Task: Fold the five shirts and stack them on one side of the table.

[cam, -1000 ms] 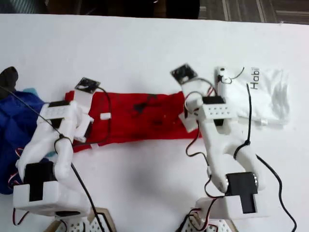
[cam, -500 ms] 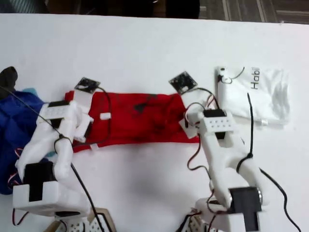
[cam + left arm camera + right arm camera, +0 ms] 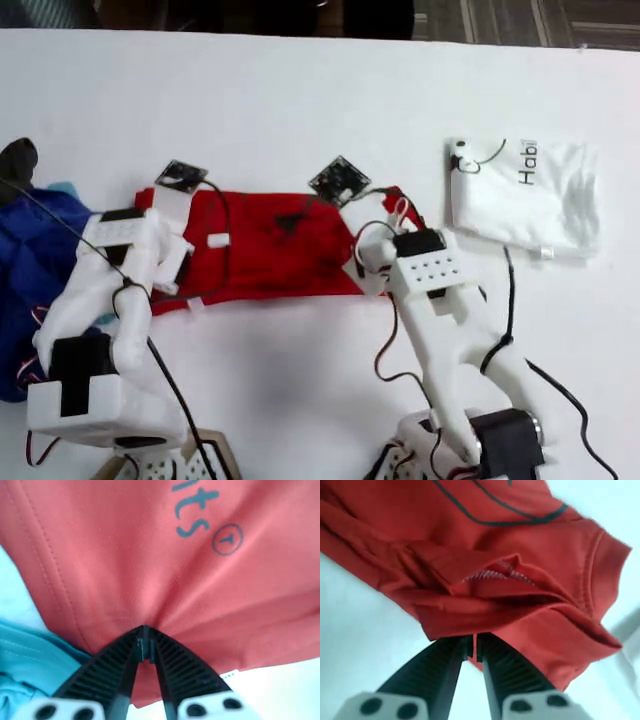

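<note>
On your left, a blue pile point(image 3: 30, 270) lies at the table point(image 3: 300, 100) edge. Your left gripper point(image 3: 145, 645) is pinching the red shirt point(image 3: 270, 250) at its left end, and your right gripper point(image 3: 473, 649) pinches its bunched right end. A folded white shirt point(image 3: 525, 195) lies near, farther right, apart from it

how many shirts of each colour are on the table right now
red shirt: 1
white shirt: 1
blue shirt: 1
teal shirt: 1
black cloth, likely a shirt, mostly cut off at the edge: 1
total: 5
</note>
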Controlling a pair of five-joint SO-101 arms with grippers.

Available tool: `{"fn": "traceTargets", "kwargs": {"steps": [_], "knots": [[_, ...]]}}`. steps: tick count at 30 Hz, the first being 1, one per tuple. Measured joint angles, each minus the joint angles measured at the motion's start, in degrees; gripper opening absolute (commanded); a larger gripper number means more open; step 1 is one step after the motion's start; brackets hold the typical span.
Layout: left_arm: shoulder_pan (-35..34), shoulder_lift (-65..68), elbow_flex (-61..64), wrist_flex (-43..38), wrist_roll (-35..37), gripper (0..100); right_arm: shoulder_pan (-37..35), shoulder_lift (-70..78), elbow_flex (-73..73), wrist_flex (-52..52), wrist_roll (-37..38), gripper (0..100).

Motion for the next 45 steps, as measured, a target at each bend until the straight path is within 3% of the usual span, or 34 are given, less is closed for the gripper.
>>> {"fn": "traceTargets", "kwargs": {"steps": [8, 13, 21, 31, 45], "knots": [[0.0, 0.0, 0.0, 0.0, 0.0, 3, -0.9, 11.2, -0.9, -18.5, -0.2, 2.0], [0.0, 0.0, 0.0, 0.0, 0.0, 3, -2.6, 16.8, -7.1, -21.7, -0.4, 2.0], [0.0, 0.0, 0.0, 0.0, 0.0, 3, -2.2, 17.4, -14.8, -21.7, -9.5, 2.0], [0.0, 0.0, 0.0, 0.0, 0.0, 3, -5.3, 17.4, -16.9, -1.6, -9.7, 2.0], [0.0, 0.0, 0.0, 0.0, 0.0, 3, -8.9, 17.6, -17.1, -0.8, -9.7, 2.0]]}}
